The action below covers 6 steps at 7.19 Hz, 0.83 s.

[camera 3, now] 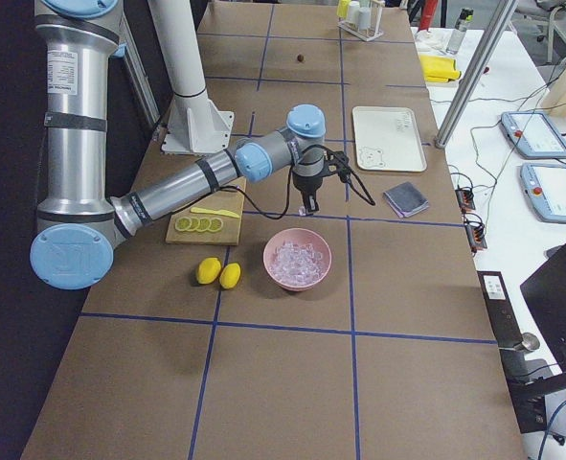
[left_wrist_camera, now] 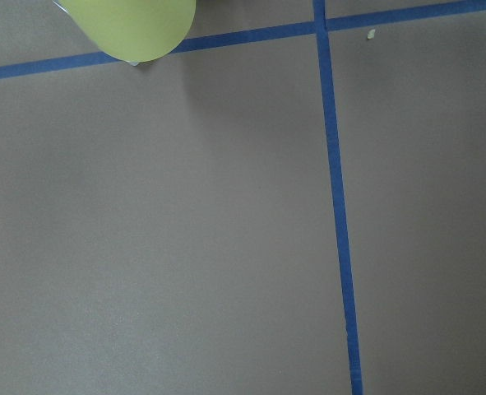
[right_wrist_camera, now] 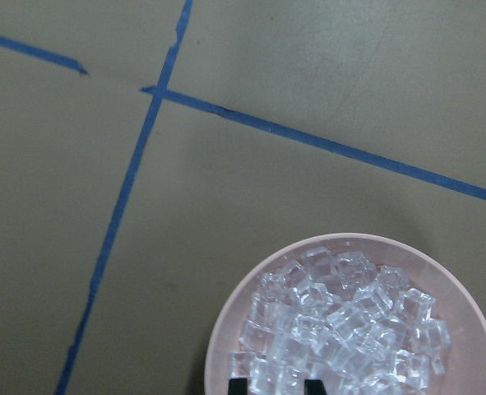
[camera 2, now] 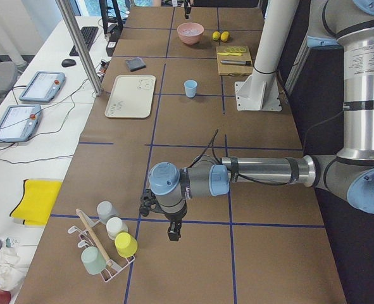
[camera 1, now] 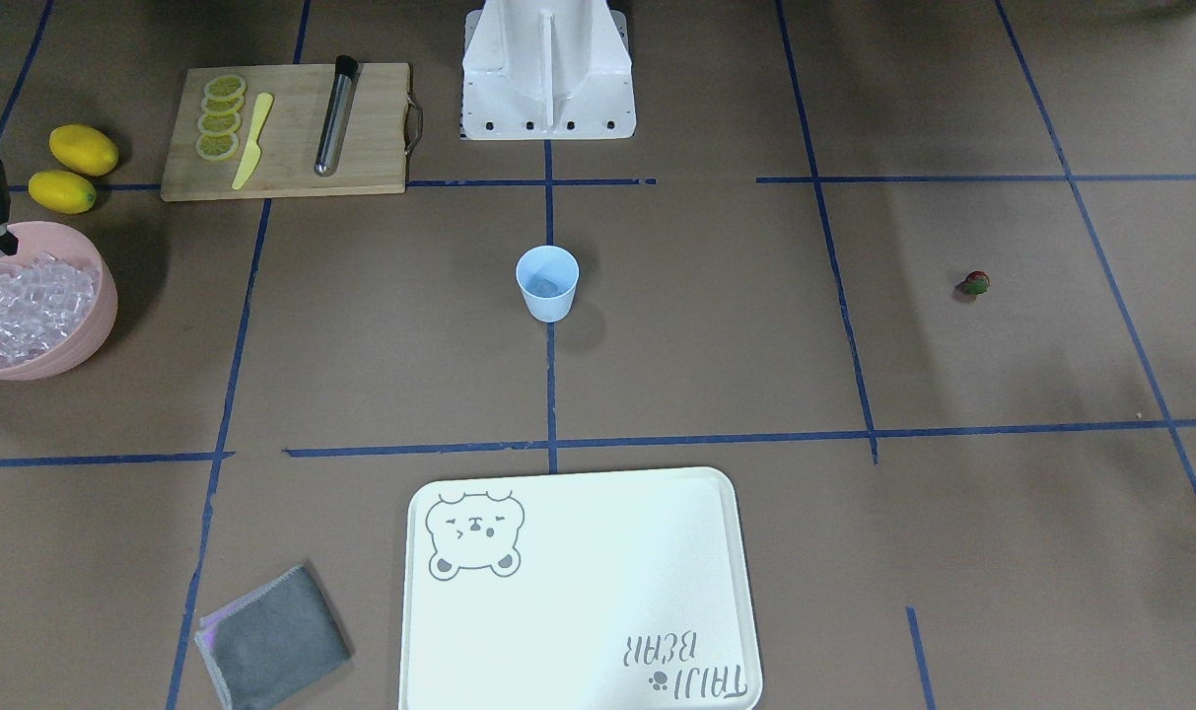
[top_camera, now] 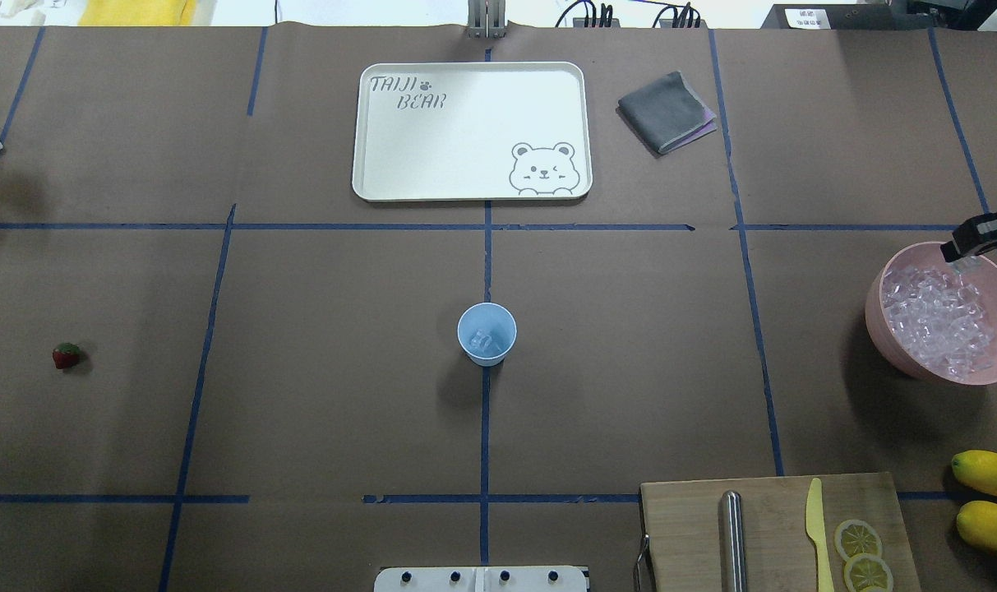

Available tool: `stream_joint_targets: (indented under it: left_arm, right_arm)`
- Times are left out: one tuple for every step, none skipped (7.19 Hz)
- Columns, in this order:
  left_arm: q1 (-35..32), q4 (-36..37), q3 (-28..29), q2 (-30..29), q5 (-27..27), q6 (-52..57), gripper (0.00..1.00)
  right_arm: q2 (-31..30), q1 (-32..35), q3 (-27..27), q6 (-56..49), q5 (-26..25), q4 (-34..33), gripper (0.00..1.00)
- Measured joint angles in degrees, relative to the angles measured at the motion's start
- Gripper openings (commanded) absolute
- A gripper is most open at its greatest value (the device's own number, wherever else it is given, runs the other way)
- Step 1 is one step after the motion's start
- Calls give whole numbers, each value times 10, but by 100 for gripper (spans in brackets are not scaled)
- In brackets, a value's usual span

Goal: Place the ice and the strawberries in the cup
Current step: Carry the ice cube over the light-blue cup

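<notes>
Our right hand (right_wrist_camera: pixel 275 386), closed on an ice cube, hovers over clear ice cubes (top_camera: pixel 942 319) in the pink bowl (top_camera: pixel 874 316) after a pick; the pale blue cup (top_camera: pixel 486 333) waits central on the brown desk (top_camera: pixel 317 395), small red strawberry (top_camera: pixel 66 355) far off; whether the left hand (camera 2: pixel 173 234) is spread we cannot tell

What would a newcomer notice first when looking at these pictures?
The large pink bowl heaped with clear ice cubes, on the robot's far right, stands out first. Next, the small pale blue cup at the centre, some ice inside, and the tiny red strawberry far on its left.
</notes>
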Motion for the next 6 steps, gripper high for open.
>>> stream_joint_targets:
  left_arm:
    - [0, 0, 0, 0, 0, 0, 100]
    - [0, 0, -1, 0, 0, 0, 100]
    - [0, 1, -1, 1, 0, 0, 100]
    - [0, 1, -2, 1, 0, 0, 100]
    - [1, 1, -3, 1, 0, 0, 100]
    - [1, 1, -3, 1, 0, 0, 100]
  right_arm:
    - [27, -14, 4, 53, -1, -5, 9]
    - [58, -46, 4, 102, -7, -7, 9]
    - [95, -94, -1, 161, -28, -8, 9]
    - [137, -145, -10, 218, -60, -14, 9]
    - [184, -187, -23, 261, -88, -34, 9]
    - [236, -223, -40, 296, -115, -64, 9]
